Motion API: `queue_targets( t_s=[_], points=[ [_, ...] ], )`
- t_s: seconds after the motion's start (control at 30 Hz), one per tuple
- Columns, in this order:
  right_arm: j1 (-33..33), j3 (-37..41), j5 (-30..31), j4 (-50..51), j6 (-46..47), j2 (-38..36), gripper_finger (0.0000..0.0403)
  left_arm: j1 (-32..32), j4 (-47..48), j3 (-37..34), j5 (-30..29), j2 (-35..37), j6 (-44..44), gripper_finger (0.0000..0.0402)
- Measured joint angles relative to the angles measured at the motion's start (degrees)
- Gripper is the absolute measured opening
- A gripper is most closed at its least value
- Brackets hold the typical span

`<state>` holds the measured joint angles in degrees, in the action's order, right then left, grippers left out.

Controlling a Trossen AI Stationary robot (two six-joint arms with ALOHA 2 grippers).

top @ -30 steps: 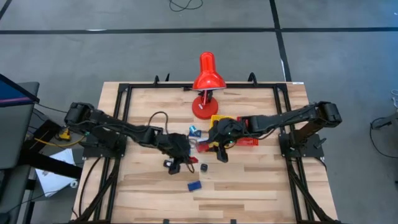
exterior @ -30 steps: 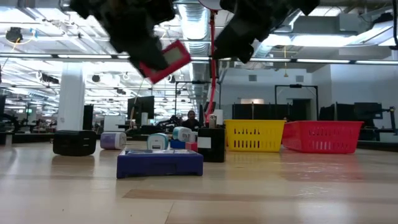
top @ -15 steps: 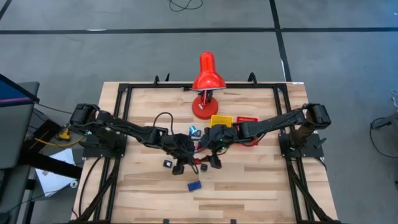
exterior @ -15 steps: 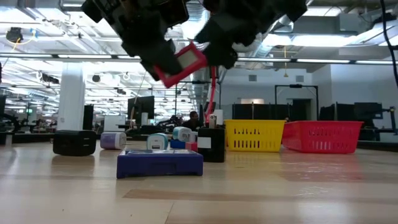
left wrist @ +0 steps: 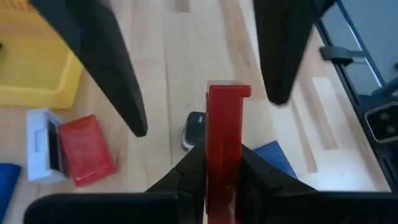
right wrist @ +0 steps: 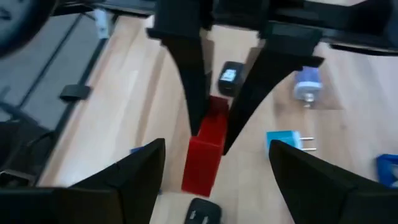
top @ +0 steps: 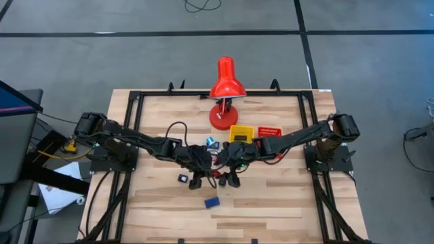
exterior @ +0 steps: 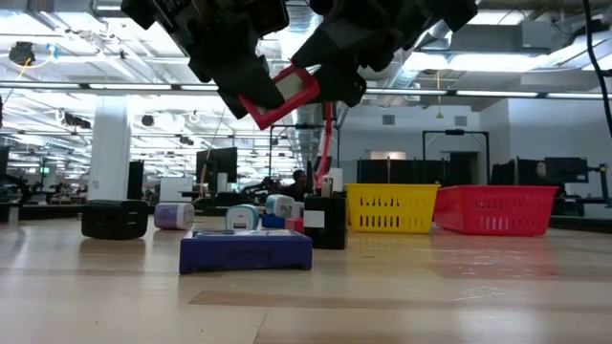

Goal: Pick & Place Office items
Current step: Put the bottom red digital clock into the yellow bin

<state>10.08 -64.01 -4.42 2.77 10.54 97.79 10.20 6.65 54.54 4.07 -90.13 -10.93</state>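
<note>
Above table centre, the left gripper (exterior: 251, 91) clamps a red flat block (exterior: 287, 93) in midair. At its three o'clock, the right gripper (exterior: 325, 81) spreads wide around it, apparently not touching.

Red flat block (exterior: 285, 92): held off the counter, tilted, clamped edge-on in the left pincer (left wrist: 222, 163); it sits above the blue flat block (exterior: 246, 250), which lies flat at the near edge of the group. Behind the blue block: a black cube-like bit (exterior: 325, 222) upright with a white label; a black block (exterior: 115, 219) off to one side; a pale lavender piece (exterior: 173, 216) beside that black block.
</note>
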Motion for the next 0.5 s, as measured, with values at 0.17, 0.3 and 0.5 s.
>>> queue_targets(
  t_s=[0.17, 0.3, 0.5],
  points=[
    [0.7, 0.0, 1.5, 0.1, 0.0, 0.0, 0.0247, 0.0, 0.0, 0.0, -1.1, 0.0, -1.5, 0.0051],
    [0.9, 0.0, 1.5, 0.1, 0.8, 0.0, 0.0194, 0.0, -0.8, 0.0, -1.1, 0.0, -3.5, 0.0051],
    [0.7, 0.0, 1.5, 0.1, 1.5, 0.0, 0.0096, 0.0, -0.9, 0.0, -1.1, 0.0, -4.8, 0.0051]
  ],
)
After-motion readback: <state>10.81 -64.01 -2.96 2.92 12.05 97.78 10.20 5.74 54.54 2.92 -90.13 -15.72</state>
